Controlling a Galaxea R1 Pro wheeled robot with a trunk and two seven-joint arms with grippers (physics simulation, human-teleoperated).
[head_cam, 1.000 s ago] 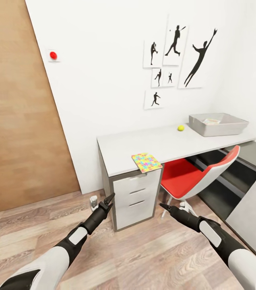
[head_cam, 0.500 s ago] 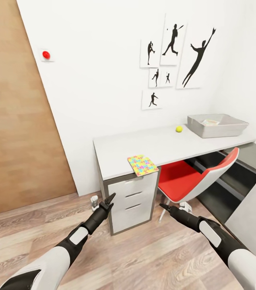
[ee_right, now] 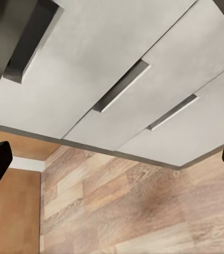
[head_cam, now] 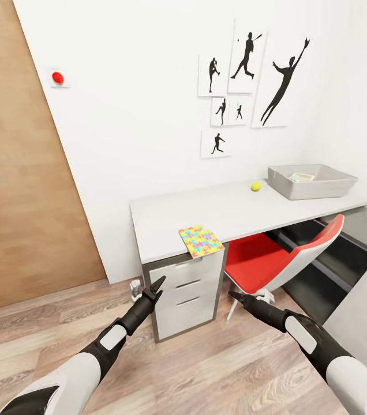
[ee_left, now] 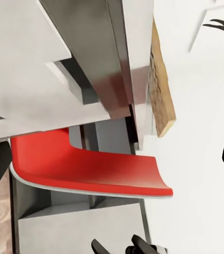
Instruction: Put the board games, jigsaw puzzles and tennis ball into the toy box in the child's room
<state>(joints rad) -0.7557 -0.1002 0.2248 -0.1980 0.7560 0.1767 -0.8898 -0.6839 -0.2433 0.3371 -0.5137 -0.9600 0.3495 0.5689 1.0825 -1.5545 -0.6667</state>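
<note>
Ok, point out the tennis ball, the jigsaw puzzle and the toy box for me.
tennis ball (head_cam: 255, 186): head view, centre of the ball.
jigsaw puzzle (head_cam: 201, 241): head view, middle of the mat's top face, at the table's near edge.
toy box (head_cam: 302, 190): head view, the near outer wall under the rim.

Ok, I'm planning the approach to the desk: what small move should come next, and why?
Probably keep rolling toward the table. Both grippers, left and right, hang low in front of the drawer unit, holding nothing, while the jigsaw puzzle overhangs the near edge and the tennis ball lies beside the toy box.
</note>
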